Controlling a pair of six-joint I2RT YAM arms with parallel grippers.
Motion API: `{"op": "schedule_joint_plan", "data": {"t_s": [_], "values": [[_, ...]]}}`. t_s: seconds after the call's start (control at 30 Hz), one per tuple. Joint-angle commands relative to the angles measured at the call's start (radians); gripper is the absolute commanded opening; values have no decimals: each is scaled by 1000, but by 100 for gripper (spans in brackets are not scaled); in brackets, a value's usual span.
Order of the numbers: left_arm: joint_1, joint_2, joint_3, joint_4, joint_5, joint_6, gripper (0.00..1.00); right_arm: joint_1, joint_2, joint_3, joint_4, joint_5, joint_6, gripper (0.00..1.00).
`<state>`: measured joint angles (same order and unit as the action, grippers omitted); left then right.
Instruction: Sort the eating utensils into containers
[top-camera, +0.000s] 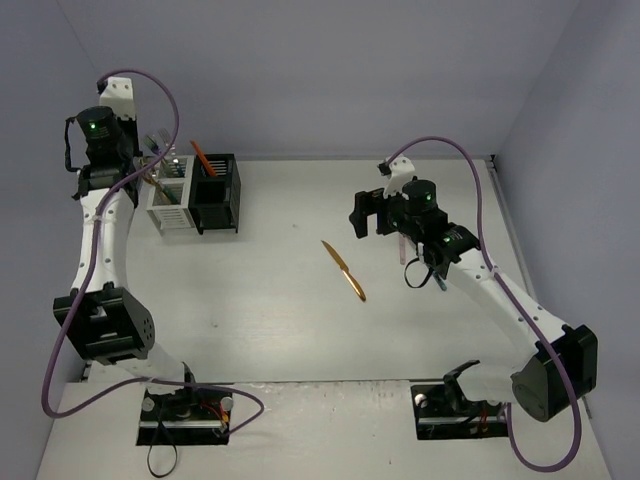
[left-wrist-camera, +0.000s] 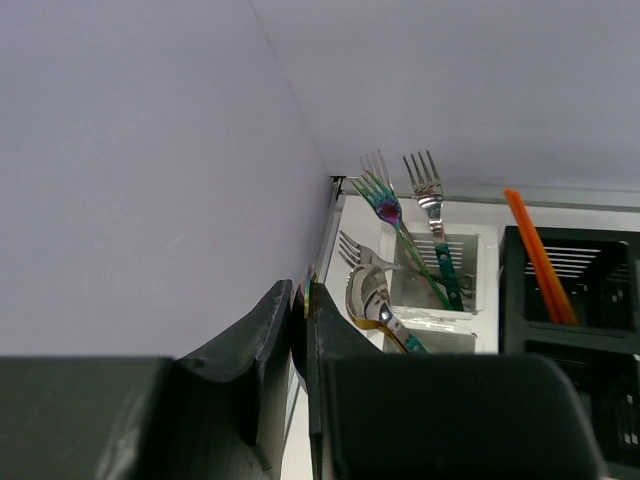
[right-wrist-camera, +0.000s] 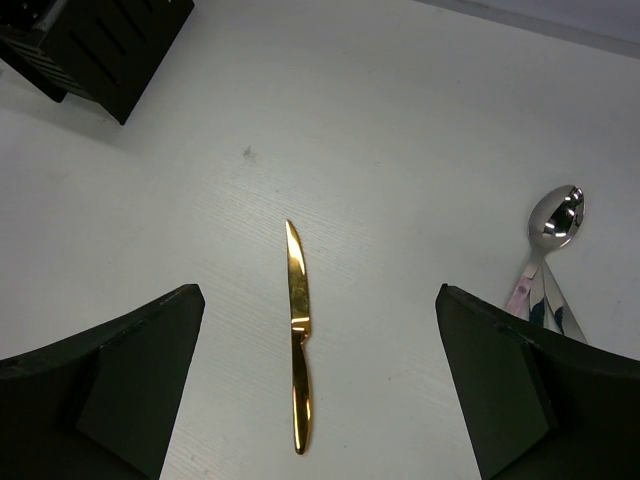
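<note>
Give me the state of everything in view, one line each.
white caddy, upright, holding forks tines-up.
black caddy, upright, holding a leaning orange chopstick.
gold knife, lying flat on the table, loose.
silver spoon, lying on the table, ungrasped.
left hand, shut, near the white caddy.
right hand, open, above the gold knife.

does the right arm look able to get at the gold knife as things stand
Probably yes: the right end effector is open, the knife lies flat between its fingers in the wrist view with nothing on it, and the spoon lies well off to the side.
</note>
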<state>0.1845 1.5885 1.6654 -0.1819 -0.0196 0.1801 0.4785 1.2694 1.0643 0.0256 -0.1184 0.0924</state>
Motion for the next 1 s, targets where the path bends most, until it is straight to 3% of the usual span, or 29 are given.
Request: {"op": "schedule_joint_plan", "data": {"t_s": [0.0, 0.3, 0.8, 0.87, 0.97], "values": [[16, 28, 1, 164, 3, 41, 0, -9, -31, -1, 34, 22, -20, 100], [31, 88, -70, 374, 39, -22, 0, -16, -8, 2, 20, 14, -13, 100], [36, 90, -268, 433, 142, -65, 0, -27, 37, 23, 5, 26, -14, 100], [42, 86, -273, 433, 135, -77, 12, -29, 50, 29, 2, 49, -6, 100], [44, 75, -270, 433, 105, -101, 43, -33, 75, 42, -6, 122, 18, 100]]}}
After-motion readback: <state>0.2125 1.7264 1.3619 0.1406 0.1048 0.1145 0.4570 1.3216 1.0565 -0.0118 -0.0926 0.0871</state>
